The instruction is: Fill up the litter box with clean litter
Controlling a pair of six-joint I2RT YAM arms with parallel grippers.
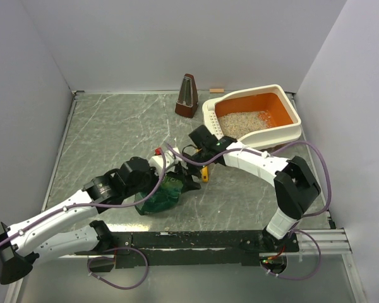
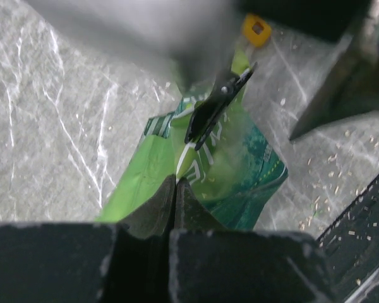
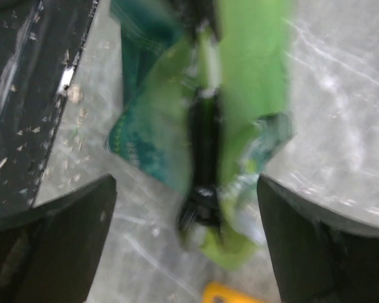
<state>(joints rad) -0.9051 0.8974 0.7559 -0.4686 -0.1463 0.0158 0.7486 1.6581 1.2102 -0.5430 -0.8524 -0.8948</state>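
Up close, the left fingers press together, pinching an edge of the green bag, while the right fingers stand spread either side of its black clip. The litter box, holding clean litter, sits well beyond both. Blur smears the bag's print.

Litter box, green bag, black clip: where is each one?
litter box (image 1: 289, 134), top external view, on its cream outer wall.
green bag (image 2: 256, 173), left wrist view, on its printed front.
black clip (image 3: 205, 145), right wrist view, on its blurred middle.
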